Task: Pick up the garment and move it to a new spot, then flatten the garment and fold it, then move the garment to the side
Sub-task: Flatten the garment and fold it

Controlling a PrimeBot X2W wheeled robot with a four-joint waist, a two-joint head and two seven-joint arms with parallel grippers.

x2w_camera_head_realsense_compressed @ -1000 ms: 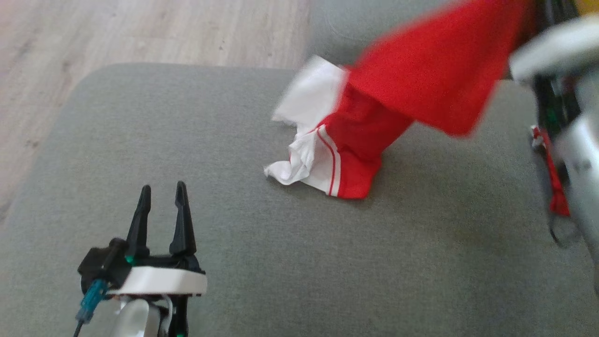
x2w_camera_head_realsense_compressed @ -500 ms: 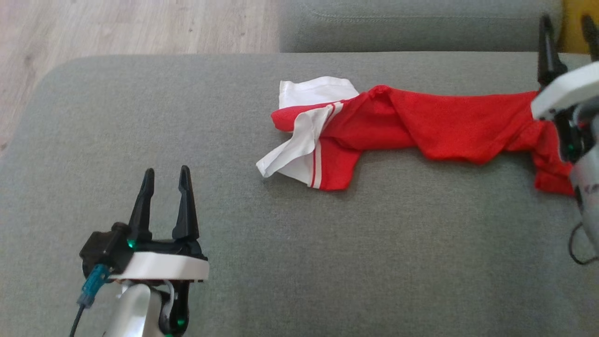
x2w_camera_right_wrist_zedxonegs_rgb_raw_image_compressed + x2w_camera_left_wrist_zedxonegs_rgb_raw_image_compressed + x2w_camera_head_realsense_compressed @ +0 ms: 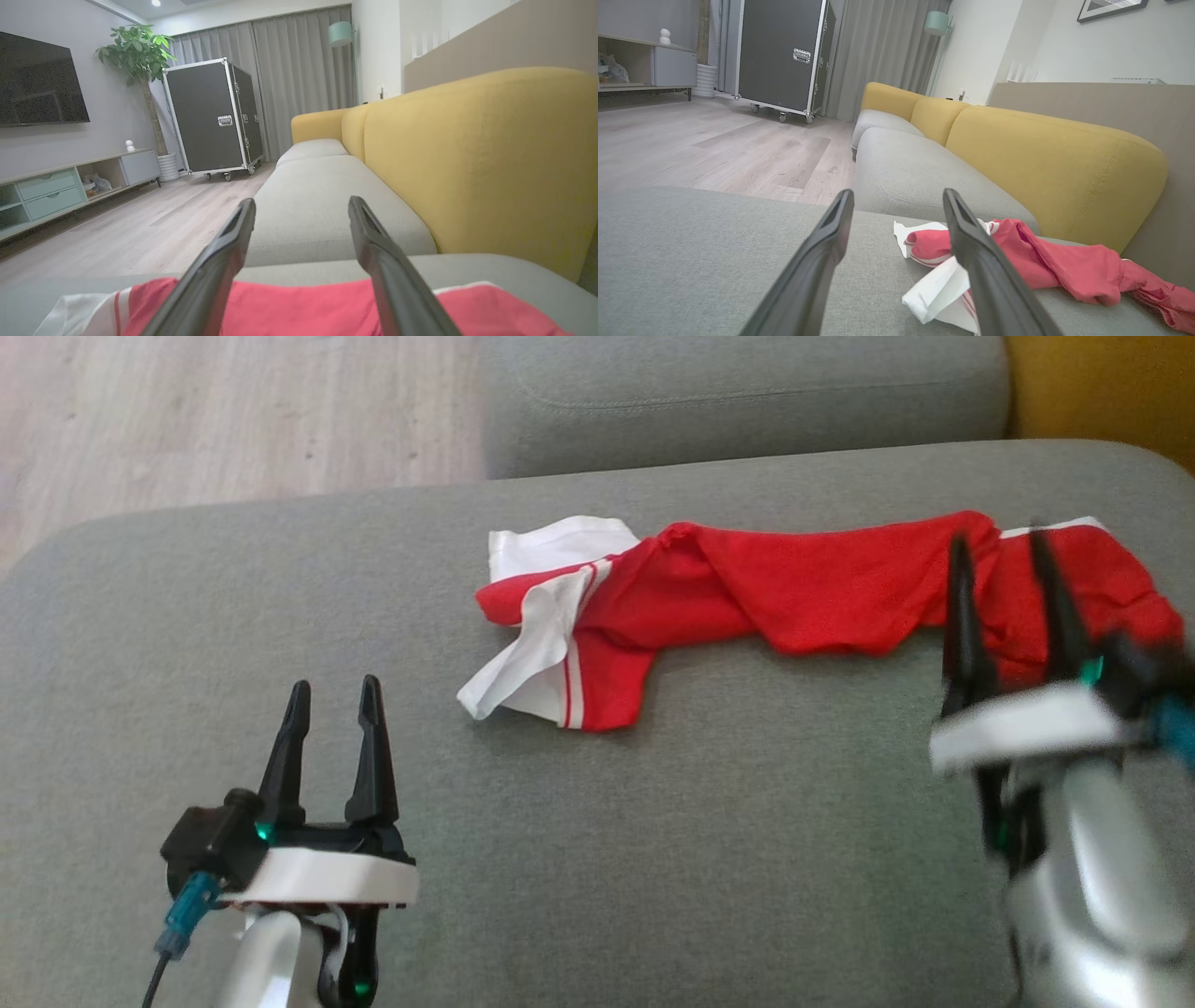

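Observation:
The garment (image 3: 803,588), red with white panels and stripes, lies crumpled in a long band across the grey sofa cushion (image 3: 653,859). It also lies ahead and right of the fingers in the left wrist view (image 3: 1055,270) and low in the right wrist view (image 3: 299,310). My left gripper (image 3: 331,695) is open, near the cushion's front left, well clear of the cloth's white end. My right gripper (image 3: 1001,543) is open with nothing between its fingers, hovering at the garment's right end.
A second grey cushion (image 3: 738,392) lies beyond the first, with wooden floor (image 3: 224,420) to its left. Yellow sofa backrests (image 3: 1045,163) run along the right side. A black wheeled case (image 3: 212,116) stands across the room.
My right gripper opened and let go of the garment, which dropped and spread in a band on the cushion. The right arm then drew back toward me. The camera shifted.

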